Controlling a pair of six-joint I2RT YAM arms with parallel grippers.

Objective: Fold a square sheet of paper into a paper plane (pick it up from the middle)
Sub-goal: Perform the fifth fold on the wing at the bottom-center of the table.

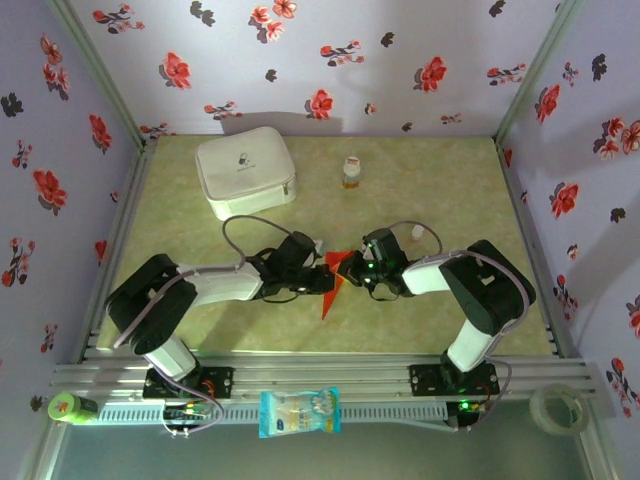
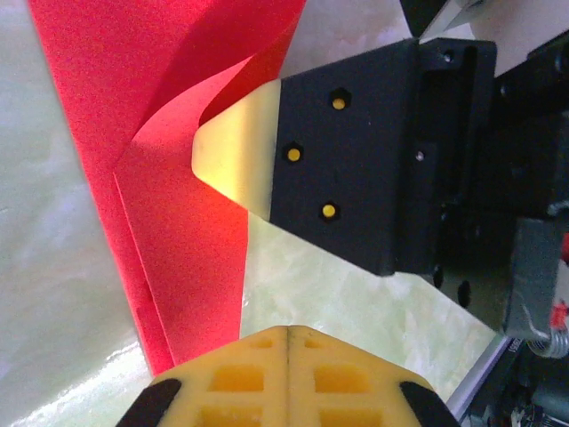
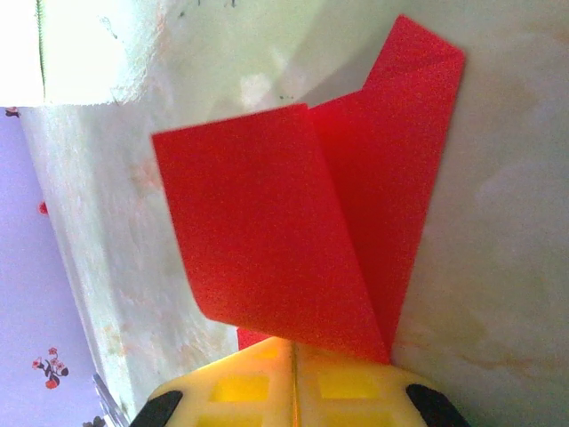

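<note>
L gripper (image 2: 289, 356): yellow fingers pressed together, no gap; red paper (image 2: 178, 222) runs in under its one finger, can't tell if it's pinched. R gripper (image 3: 293, 374): fingers also together, nipping the low edge of a raised, curling flap of the paper. Both tips meet mid-table (image 1: 440, 190) w/ the paper btwn them, its narrow point toward the near edge. White zip case (image 1: 245, 170) sits well back on the left, small bottle (image 1: 350, 172) near it.
</note>
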